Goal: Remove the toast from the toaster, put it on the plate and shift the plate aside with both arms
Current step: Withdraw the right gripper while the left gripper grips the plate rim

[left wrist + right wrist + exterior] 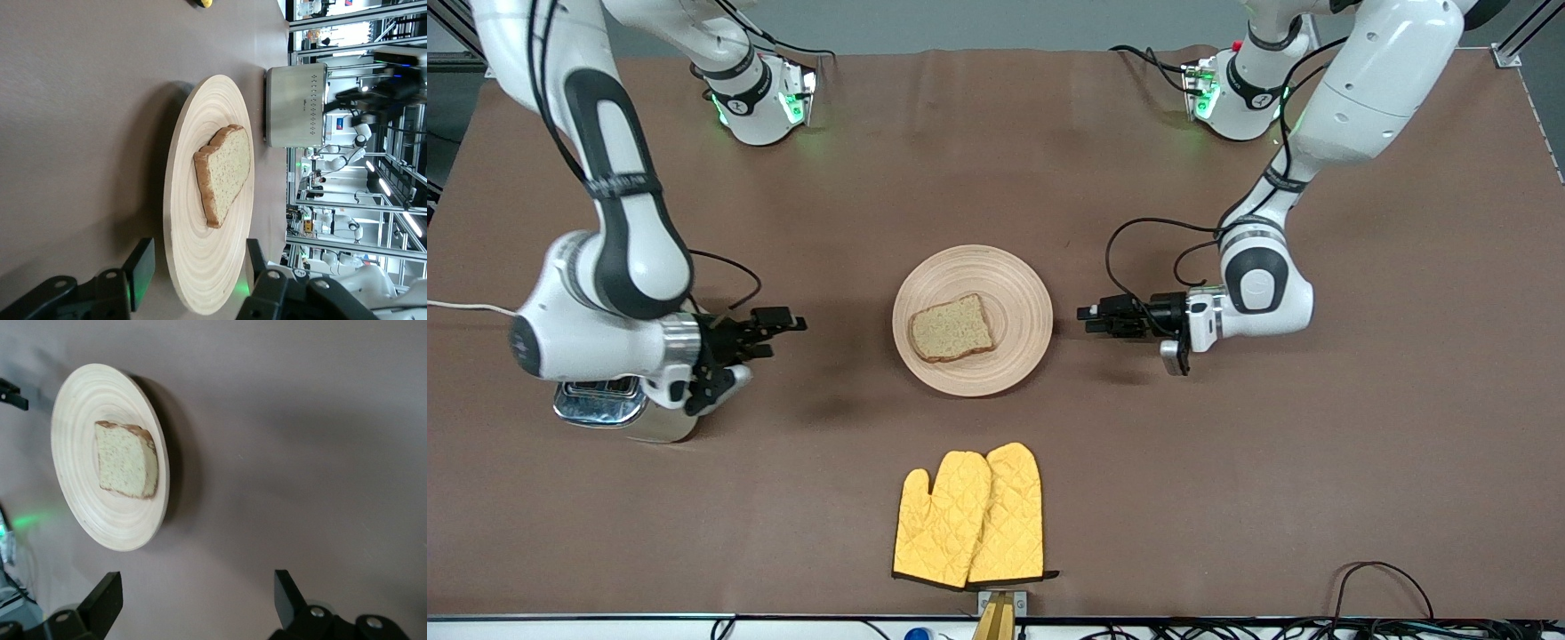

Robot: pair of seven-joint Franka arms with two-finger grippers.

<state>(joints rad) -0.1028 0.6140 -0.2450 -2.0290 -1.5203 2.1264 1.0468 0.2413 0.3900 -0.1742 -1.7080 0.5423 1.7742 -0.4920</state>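
The toast (951,327) lies flat on the round pale wooden plate (1009,289) in the middle of the table. My left gripper (1087,316) is open and low beside the plate's rim at the left arm's end, a small gap from it. In the left wrist view the left gripper (198,270) has its fingers on either side of the near rim of the plate (213,113), with the toast (227,170) farther in. My right gripper (778,333) is open and empty at the right arm's end, farther from the plate. In the right wrist view the right gripper (195,593) faces bare table, with the plate (87,393) and toast (127,460) ahead.
A shiny metal toaster (605,404) stands under the right arm's wrist; it also shows in the left wrist view (297,103). A pair of yellow oven mitts (969,516) lies nearer to the front camera than the plate. A brown cloth (1227,489) covers the table.
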